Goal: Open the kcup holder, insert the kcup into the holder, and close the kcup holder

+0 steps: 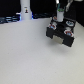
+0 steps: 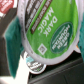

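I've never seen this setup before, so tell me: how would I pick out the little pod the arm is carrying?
Find the black boxy kcup holder on the white table, toward the exterior view's right. The gripper hangs right above it, and the kcup sits between its teal fingers. Its lid is green with white lettering reading "Dark Magic", unlike the darker-lidded pod seen below it.

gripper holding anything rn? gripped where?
Yes: the kcup, pinched on its sides between the teal fingers of the gripper, green lid facing the wrist camera.
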